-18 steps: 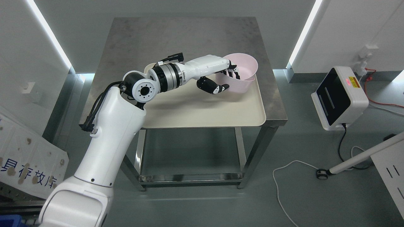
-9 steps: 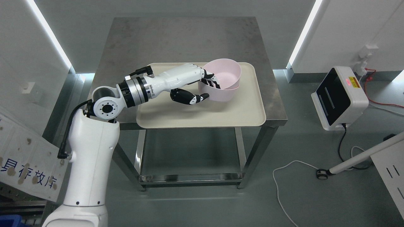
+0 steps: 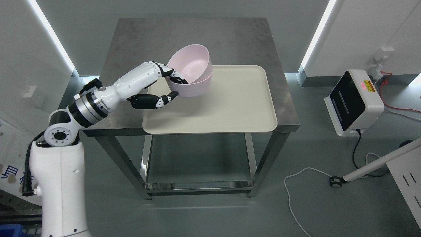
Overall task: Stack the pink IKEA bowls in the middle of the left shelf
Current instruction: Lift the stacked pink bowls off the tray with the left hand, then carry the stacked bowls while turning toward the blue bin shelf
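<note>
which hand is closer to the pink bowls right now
Left. The left hand grips the pink bowls by the rim, above the tray. The right hand isn't in view.

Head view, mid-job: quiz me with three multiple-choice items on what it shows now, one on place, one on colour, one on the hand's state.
1. Where are the pink bowls?
A. Above the tray's far-left corner
B. On the floor
C. On the lower shelf of the table

2. What colour is the tray?
A. Blue
B. Cream
C. Black

3. What is the left hand doing?
A. Hanging open
B. Gripping the bowls' rim
C. Pressing the tray

Answers: 1 A, they are held tilted over that corner; 2 B, its bare surface is cream; 3 B, the fingers reach inside the rim with the thumb outside.
</note>
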`<state>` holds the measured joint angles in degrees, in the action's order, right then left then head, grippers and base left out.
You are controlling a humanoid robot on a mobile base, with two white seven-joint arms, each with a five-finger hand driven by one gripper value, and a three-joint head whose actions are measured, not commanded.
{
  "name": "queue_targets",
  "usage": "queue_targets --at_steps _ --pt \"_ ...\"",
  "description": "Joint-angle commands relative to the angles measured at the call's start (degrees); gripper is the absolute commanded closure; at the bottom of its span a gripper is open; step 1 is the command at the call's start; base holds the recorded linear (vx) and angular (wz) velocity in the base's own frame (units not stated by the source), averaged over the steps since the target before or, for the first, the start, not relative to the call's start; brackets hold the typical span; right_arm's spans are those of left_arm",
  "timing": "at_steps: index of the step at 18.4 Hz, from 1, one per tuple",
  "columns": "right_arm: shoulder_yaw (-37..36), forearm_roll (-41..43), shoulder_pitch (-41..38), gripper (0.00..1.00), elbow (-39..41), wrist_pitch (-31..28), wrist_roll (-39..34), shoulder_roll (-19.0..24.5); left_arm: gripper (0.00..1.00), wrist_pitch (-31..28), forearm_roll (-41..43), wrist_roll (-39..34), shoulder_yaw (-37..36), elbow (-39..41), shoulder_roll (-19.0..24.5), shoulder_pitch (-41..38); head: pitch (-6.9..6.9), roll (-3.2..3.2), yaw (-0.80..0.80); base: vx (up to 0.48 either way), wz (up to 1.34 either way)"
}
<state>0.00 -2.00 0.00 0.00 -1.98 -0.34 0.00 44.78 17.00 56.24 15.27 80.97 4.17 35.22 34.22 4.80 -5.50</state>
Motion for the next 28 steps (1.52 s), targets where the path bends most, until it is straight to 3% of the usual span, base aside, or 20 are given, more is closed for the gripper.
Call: queue_targets --at_steps 1,18,28 --pt "-0.62 2.0 -1.67 0.0 1.93 -0.04 -0.01 -1.0 0.96 0.22 -7.5 0.1 8.82 3.67 6.38 -4.19 0.0 0.0 0.0 0.0 0.0" --pt "-0.7 2.0 -1.67 0.0 1.93 -0.04 -0.01 -1.0 0.94 0.22 -11.37 1.24 3.11 3.67 7.35 -8.32 0.0 0.0 0.0 -0.007 0.0" --pt "-0.62 2.0 -1.67 0.0 1.93 -0.04 -0.01 -1.0 0.94 0.22 -13.31 1.16 3.8 3.76 8.58 -10.87 0.0 0.0 0.0 -0.107 0.0"
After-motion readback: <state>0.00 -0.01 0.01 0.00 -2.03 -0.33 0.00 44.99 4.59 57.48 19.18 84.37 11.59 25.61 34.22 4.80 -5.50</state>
